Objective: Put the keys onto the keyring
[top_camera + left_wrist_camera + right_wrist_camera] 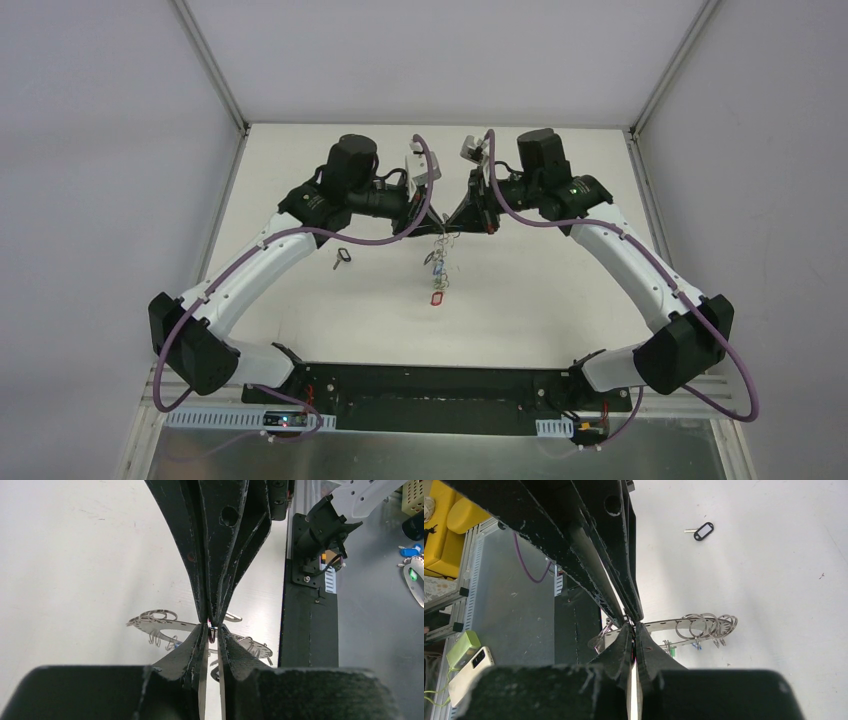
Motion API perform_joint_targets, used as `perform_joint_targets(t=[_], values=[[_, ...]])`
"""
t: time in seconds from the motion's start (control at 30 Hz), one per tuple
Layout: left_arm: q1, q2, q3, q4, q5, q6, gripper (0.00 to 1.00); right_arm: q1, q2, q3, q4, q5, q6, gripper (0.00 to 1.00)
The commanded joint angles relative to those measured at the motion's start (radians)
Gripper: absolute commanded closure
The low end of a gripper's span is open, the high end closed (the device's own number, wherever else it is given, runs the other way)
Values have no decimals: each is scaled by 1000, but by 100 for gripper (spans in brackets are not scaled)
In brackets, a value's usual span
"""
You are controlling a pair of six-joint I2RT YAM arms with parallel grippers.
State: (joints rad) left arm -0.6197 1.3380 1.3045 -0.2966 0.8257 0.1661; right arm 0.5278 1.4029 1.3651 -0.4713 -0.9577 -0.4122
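The keyring [674, 625] is a thin grey metal hoop held above the table between both arms, with several small split rings [704, 625] strung on it. My right gripper [634, 629] is shut on the hoop's band. My left gripper [212, 631] meets it tip to tip, its fingers pinched on a small dark ring [211, 634] at the hoop. In the top view the left gripper [432, 214] and right gripper [468, 214] touch above the keyring [446, 240]. Keys [436, 268] with coloured tags hang below it, a red tag [436, 297] lowest. One key with a black tag [342, 258] lies loose on the table.
The white table [560, 290] is walled at the back and sides. A black base plate [430, 385] runs along the near edge. Left of the table, in the right wrist view, lie a yellow object [454, 510] and a phone [471, 667].
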Motion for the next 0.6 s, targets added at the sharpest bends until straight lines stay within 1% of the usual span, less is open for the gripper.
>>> perform_joint_targets(t=[0.0,0.07,0.13,0.27,0.33,0.4,0.53,0.57], values=[[8,8,26,35,32,3,89,1,-35,7,51,-59,13,100],[8,9,31,32,33,4,93,1,-34,4,51,-60,11,100],[8,9,33,29,33,6,100,0,-33,2,51,-60,10,100],[8,4,32,16,34,5,100,-7,-35,-7,57,-62,16,100],[9,-6,22,25,28,-18,100,-20,-41,-16,79,-77,39,97],[13,-18,2,68,21,-69,100,-38,-46,-26,115,-112,82,94],[23,-28,-29,164,11,-212,100,-82,-56,-78,283,-195,225,87],[24,-30,-34,184,11,-242,100,-93,-57,-97,337,-232,305,85]])
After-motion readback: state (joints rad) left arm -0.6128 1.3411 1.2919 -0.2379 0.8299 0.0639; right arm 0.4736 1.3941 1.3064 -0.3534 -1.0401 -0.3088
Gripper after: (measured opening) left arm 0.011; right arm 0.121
